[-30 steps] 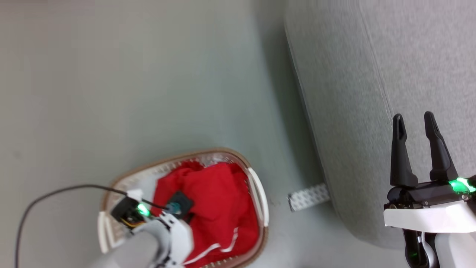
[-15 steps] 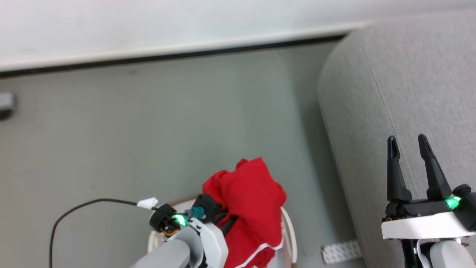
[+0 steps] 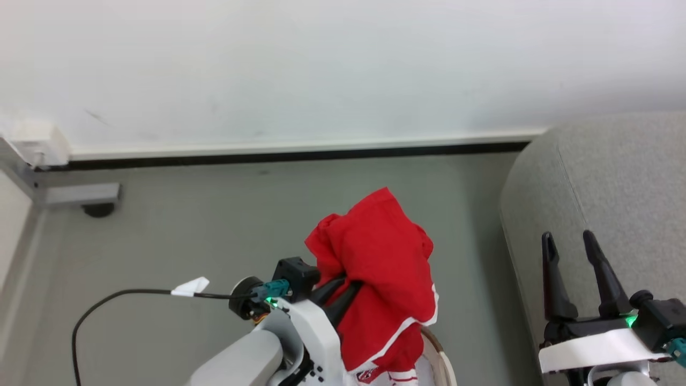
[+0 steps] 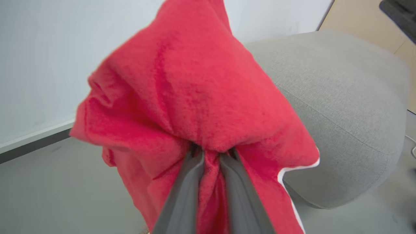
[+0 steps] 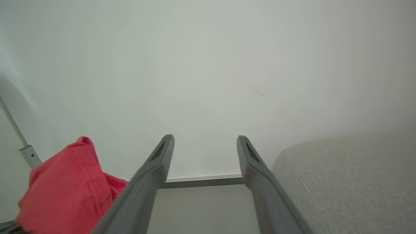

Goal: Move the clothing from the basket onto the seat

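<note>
Gripping the clothing (image 3: 383,262) in my left claw (image 3: 351,284), I hold the red bundle in the air, left of the seat (image 3: 616,182) in the head view. Its white-trimmed hem hangs by the rim of the basket (image 3: 442,358), also left of the seat. My right claw (image 3: 568,236) stands with fingers spread over the seat's near edge. From my left wrist, both fingers are pinched on a fold of the fabric, with the seat's rounded arm behind. From my right wrist, the fingers are parted on nothing, with the seat to their right and the clothing to their left.
</note>
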`<state>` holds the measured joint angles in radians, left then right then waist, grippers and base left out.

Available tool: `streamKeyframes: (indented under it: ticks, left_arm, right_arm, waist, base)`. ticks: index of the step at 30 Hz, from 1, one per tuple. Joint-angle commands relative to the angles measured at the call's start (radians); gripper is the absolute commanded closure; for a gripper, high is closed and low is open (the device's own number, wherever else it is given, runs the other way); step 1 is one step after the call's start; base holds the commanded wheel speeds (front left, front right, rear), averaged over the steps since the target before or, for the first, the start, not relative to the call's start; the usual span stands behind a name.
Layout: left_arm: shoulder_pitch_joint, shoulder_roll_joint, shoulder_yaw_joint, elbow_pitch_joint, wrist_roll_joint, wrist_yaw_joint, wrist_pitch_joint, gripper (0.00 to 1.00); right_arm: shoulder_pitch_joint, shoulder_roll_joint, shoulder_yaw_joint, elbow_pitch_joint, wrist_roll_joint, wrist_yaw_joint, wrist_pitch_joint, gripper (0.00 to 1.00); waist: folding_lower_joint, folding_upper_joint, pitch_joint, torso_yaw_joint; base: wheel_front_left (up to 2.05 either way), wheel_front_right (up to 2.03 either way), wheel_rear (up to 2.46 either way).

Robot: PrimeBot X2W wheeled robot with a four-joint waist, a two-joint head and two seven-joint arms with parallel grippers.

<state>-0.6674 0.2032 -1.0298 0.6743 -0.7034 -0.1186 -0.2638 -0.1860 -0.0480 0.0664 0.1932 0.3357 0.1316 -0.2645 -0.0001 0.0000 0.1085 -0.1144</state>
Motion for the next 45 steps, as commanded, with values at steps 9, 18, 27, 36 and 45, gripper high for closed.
streamKeyframes:
  ticks: [9, 18, 27, 36, 45]
  left_arm:
    - [-0.002, 0.026, 0.070, -0.126, -0.011, 0.035, -0.001, 1.00]
    - [-0.059, 0.074, 0.135, -0.274, -0.038, 0.086, 0.016, 1.00]
    - [-0.061, 0.114, 0.168, -0.401, -0.048, 0.132, 0.043, 1.00]
    - [-0.031, 0.118, 0.161, -0.442, -0.060, 0.142, 0.046, 1.00]
    - [-0.027, 0.100, 0.142, -0.427, -0.070, 0.133, 0.055, 1.00]
  right_arm:
    - [0.043, -0.004, 0.039, 0.029, 0.022, -0.002, 0.000, 0.00]
    - [0.051, -0.004, 0.099, 0.034, 0.041, -0.002, 0.000, 0.00]
    - [0.046, -0.004, 0.155, 0.019, 0.061, -0.002, 0.000, 0.00]
    - [0.008, -0.004, 0.281, 0.043, 0.085, -0.002, 0.000, 0.00]
    - [-0.087, -0.032, 0.528, 0.119, 0.072, -0.002, 0.000, 0.00]
  waist:
    - [0.0001, 0.0000, -0.107, 0.059]
    - [0.0001, 0.0000, -0.129, 0.084]
    - [0.0001, 0.0000, -0.126, 0.099]
    - [0.0001, 0.0000, -0.114, 0.125]
    - [0.0001, 0.0000, -0.118, 0.157]
  base:
    - [0.00, 0.00, 0.00]
    - [0.00, 0.00, 0.00]
    - [0.00, 0.00, 0.00]
    - [0.00, 0.00, 0.00]
    - [0.00, 0.00, 0.00]
